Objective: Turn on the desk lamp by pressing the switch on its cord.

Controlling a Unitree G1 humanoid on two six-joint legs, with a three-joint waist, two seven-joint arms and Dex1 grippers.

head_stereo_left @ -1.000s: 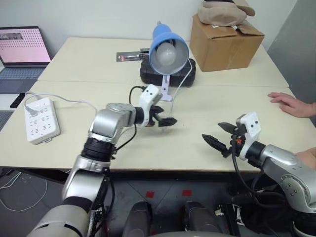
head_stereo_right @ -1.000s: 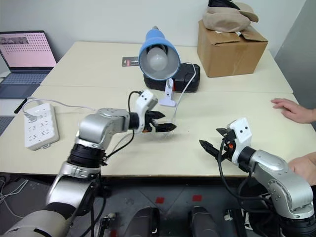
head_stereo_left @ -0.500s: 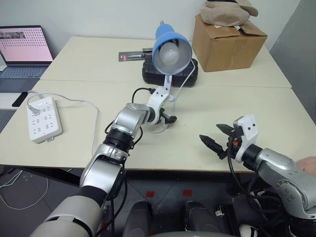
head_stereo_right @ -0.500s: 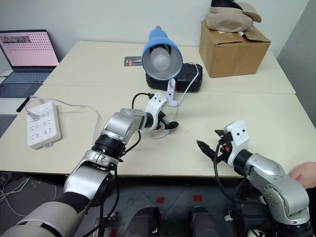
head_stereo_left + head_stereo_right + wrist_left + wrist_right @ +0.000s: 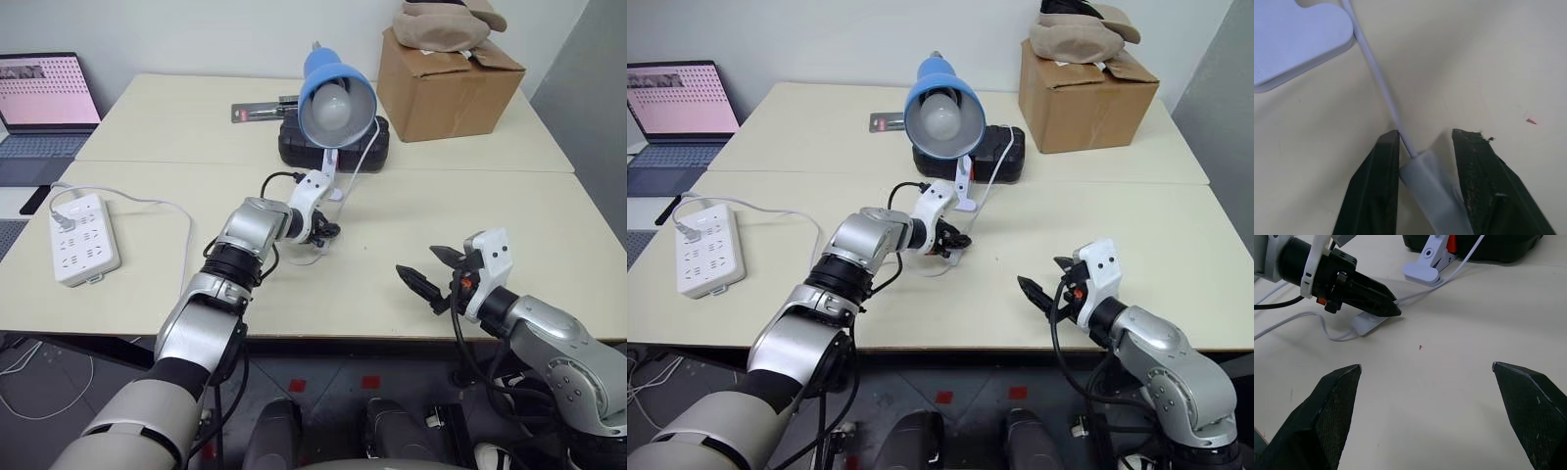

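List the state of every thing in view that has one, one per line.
desk lamp: bulb unlit, shade facing the camera.
switch: flat on the table, between the left end effector's fingers.
left end effector: closing on the switch.
right end effector: open, holding nothing.
cord: slack on the table.
power strip: one plug inserted.
laptop: open, screen lit.
cardboard box: flaps open, cloth on top.

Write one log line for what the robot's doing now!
left gripper: closing on switch | right gripper: open, idle | desk lamp: unlit
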